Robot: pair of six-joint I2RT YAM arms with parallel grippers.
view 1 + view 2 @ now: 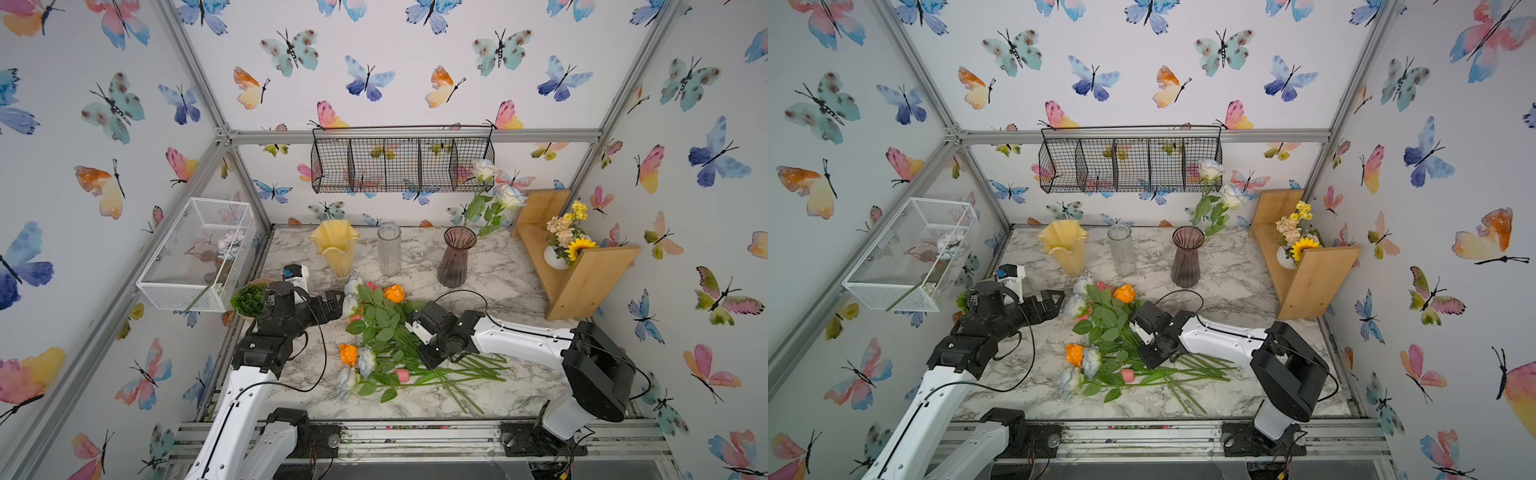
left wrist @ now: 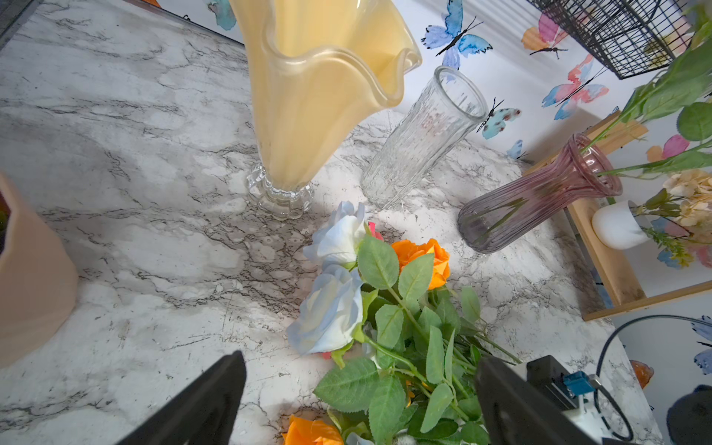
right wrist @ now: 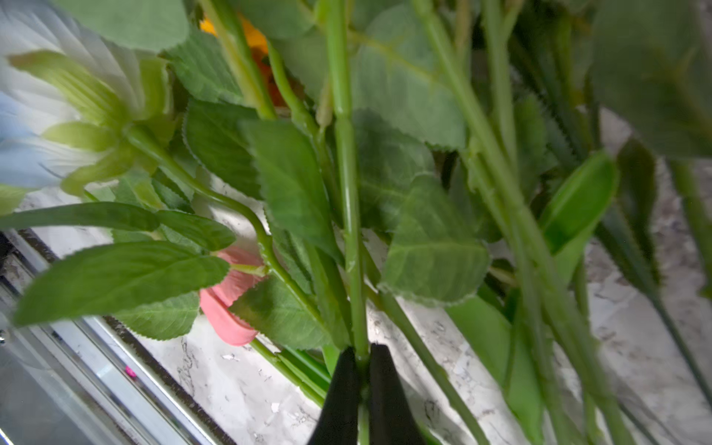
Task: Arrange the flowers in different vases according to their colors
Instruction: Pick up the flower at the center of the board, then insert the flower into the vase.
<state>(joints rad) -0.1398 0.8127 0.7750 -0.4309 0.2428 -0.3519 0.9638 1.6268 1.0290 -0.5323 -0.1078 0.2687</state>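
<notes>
step: right gripper (image 3: pixel 362 354) was pinched shut on one green stem (image 3: pixel 348 215) low in the pile of flowers (image 1: pixel 386 332) — pull-out looked next
left gripper (image 1: pixel 336 302): jaws wide, held nothing, hovered just beside the pile's white blooms
flowers' place: pile lay on the marble table (image 1: pixel 498 282) in front of the vases, stem ends toward the right arm
doing it well: lift slowly along the stem's own line so leaves slip clear; neighbours were crossed over it and might drag along, so the left gripper could pin them. which bloom this stem carried could not be told — check colour before choosing a vase
vases: three, upright in a back row — yellow vase (image 1: pixel 334 245), clear vase (image 1: pixel 389 249), purple vase (image 1: pixel 456 259)
already placed: two white roses (image 1: pixel 509 196) in the purple vase; the other two empty
pile count: four white, two orange, about three pink seen; more possibly hidden under leaves
</notes>
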